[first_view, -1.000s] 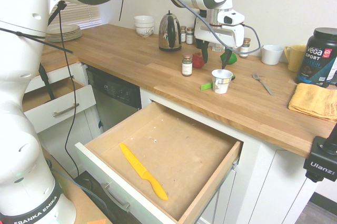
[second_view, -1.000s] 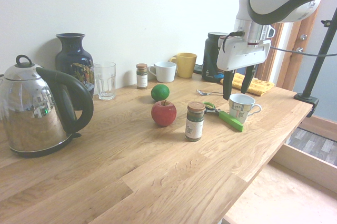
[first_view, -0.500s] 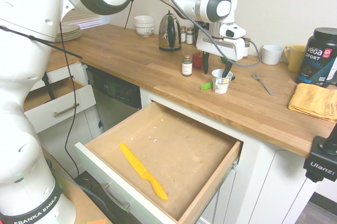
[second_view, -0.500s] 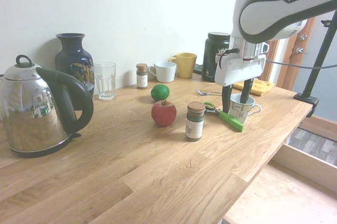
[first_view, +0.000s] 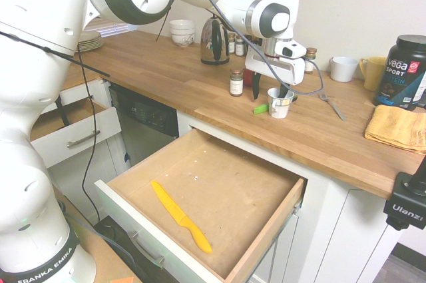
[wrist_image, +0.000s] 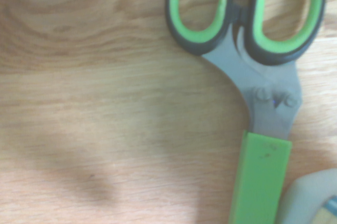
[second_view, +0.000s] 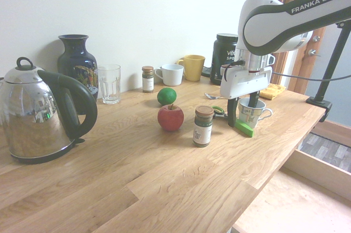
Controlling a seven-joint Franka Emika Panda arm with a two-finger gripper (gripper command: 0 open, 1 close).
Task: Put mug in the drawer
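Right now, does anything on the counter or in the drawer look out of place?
Yes, a yellow knife lies loose in the open drawer, oddly by itself. Nothing looks spilled.

Quick headcount, folks: three mugs [second_view: 249,117], four spice jars [first_view: 236,83], two open drawers [first_view: 210,193], and a single each of kettle [second_view: 38,115], vase [second_view: 77,63], glass [second_view: 111,85], apple [second_view: 170,118], green fruit [second_view: 166,96], scissors [wrist_image: 271,97], fork [first_view: 331,104], knife [first_view: 178,215], tub [first_view: 399,73] and yellow cloth [first_view: 398,128]. Also one stack of bowls [first_view: 182,33] and one of plates [first_view: 90,42], but honestly can't tell how many are in either.
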